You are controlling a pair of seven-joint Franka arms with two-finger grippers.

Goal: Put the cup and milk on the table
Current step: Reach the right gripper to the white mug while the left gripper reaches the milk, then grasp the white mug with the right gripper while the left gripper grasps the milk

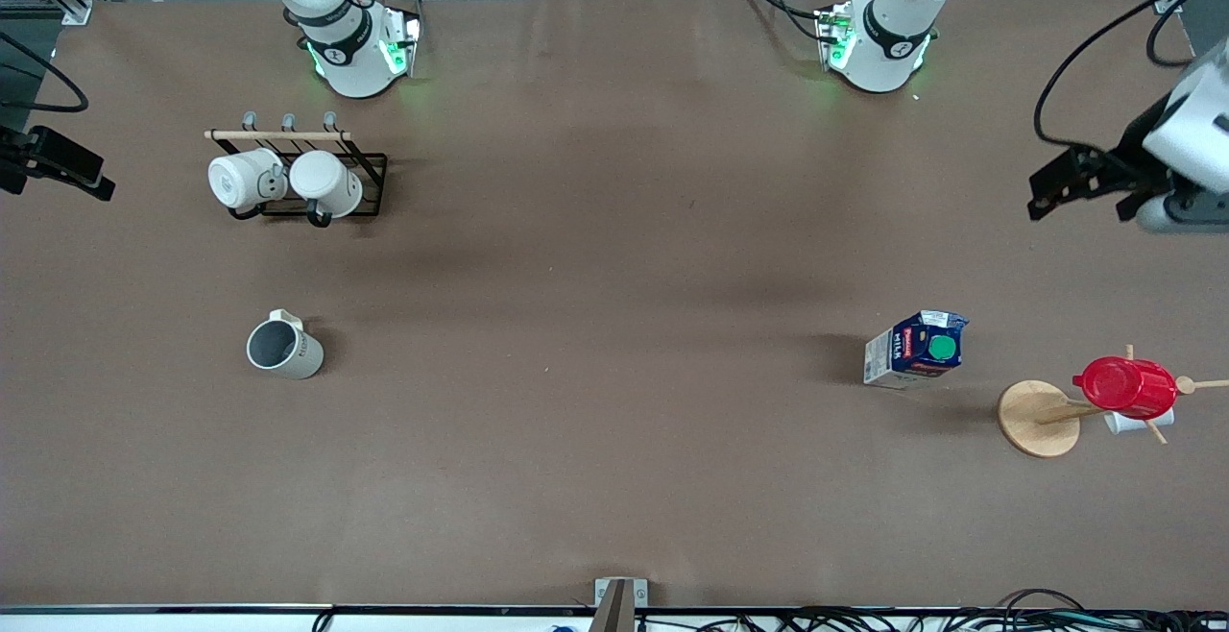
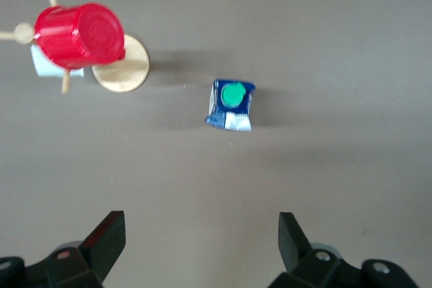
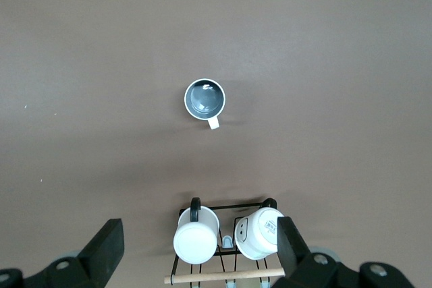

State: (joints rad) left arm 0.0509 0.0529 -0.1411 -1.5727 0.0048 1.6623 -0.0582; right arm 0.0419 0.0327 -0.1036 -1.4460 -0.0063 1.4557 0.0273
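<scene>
- Front view: brown worktop (image 1: 614, 478), cup (image 1: 284, 348) upright toward the right arm's end, milk (image 1: 916, 350) beside the peg stand (image 1: 1037, 418). Neither is grasped yet.
- Left wrist: left gripper (image 2: 201, 239), fingers wide, empty, above the milk (image 2: 231, 104).
- Right wrist: right gripper (image 3: 201, 239) spread, empty, above the cup (image 3: 204, 98). You're not done; don't park yet.

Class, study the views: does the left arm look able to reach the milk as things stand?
Probably yes. The milk stands upright on bare table, apart from the wooden stand with the red cup. The left gripper is above it with fingers open and nothing between.
</scene>
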